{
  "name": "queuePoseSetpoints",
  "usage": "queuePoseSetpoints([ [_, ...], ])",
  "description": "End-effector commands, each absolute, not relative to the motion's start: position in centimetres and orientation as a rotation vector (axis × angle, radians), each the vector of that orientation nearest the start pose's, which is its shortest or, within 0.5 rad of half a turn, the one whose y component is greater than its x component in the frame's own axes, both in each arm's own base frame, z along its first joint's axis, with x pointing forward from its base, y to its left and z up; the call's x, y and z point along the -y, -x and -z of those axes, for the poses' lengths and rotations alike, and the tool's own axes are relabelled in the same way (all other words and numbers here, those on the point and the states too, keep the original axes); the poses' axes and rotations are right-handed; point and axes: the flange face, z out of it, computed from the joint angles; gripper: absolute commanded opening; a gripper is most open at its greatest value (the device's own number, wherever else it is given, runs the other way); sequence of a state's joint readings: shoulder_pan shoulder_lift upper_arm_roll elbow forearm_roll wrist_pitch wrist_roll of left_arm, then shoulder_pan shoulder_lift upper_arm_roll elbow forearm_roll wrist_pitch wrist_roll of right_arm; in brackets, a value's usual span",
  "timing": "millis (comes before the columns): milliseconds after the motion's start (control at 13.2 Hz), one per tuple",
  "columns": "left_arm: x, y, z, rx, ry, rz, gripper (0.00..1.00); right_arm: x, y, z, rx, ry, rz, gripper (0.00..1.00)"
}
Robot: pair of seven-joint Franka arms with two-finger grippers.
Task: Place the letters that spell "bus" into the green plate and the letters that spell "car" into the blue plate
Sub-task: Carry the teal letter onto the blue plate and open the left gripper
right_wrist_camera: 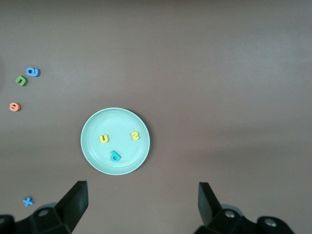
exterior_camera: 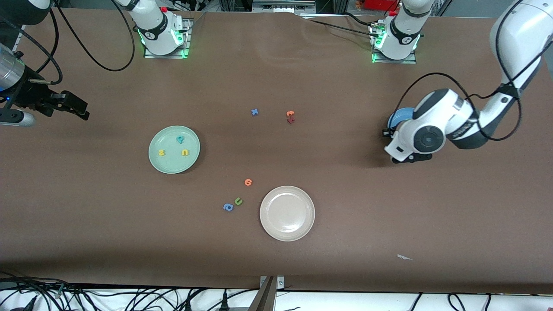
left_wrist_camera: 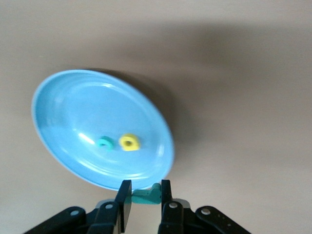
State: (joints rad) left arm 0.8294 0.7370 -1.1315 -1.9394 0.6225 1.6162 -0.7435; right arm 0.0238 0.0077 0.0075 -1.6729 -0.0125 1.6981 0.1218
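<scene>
The green plate (exterior_camera: 170, 165) holds the teal "b" (exterior_camera: 180, 139), the yellow "s" (exterior_camera: 162, 152) and the yellow "u" (exterior_camera: 185, 152). In the right wrist view the same plate (right_wrist_camera: 92, 146) lies below my right gripper (right_wrist_camera: 142, 187), which hangs open and empty toward the right arm's end of the table (exterior_camera: 82, 109). The blue plate (left_wrist_camera: 73, 112) holds the teal "c" (left_wrist_camera: 105, 143) and the yellow "a" (left_wrist_camera: 129, 142). My left gripper (left_wrist_camera: 144, 187) is shut on the teal "r" (left_wrist_camera: 146, 196) just over that plate's rim. In the front view the left arm's hand (exterior_camera: 414, 138) hides most of the blue plate (exterior_camera: 399, 116).
A cream-white plate (exterior_camera: 287, 213) sits nearer the front camera. Beside it lie a blue "a" (exterior_camera: 228, 207), a green "u" (exterior_camera: 238, 201) and an orange letter (exterior_camera: 248, 182). A blue "x" (exterior_camera: 255, 112) and orange-red letters (exterior_camera: 290, 115) lie mid-table. A paper scrap (exterior_camera: 404, 257) is near the front edge.
</scene>
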Motion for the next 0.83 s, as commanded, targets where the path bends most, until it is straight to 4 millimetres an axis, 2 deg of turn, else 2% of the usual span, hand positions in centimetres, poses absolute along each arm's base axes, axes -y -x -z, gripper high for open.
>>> queuePoseSetpoints([
  [0, 3.0, -54.0, -24.9, 0.129, 2.854, -0.795, 0.16, -1.6, -56.0, -58.6, -0.164, 3.131, 0.033, 1.00],
  [227, -0.9, -53.7, -21.9, 0.188, 2.793, -0.835, 0.16, -1.6, -56.0, -58.6, -0.164, 3.131, 0.033, 1.00],
  [378, -1.9, -53.5, -20.6, 0.192, 2.782, -0.849, 0.16, -1.6, -56.0, -58.6, -0.164, 3.131, 0.033, 1.00],
  [529, -1.8, -53.3, -19.9, 0.187, 2.784, -0.869, 0.18, -1.6, -56.0, -58.6, -0.164, 3.131, 0.033, 1.00],
  [604, -2.1, -53.2, -19.4, 0.193, 2.784, -0.881, 0.23, -1.6, -56.0, -58.6, -0.164, 3.131, 0.033, 1.00],
  [755, -1.9, -53.2, -19.2, 0.187, 2.780, -0.882, 0.67, -1.6, -56.0, -58.6, -0.164, 3.131, 0.033, 1.00],
])
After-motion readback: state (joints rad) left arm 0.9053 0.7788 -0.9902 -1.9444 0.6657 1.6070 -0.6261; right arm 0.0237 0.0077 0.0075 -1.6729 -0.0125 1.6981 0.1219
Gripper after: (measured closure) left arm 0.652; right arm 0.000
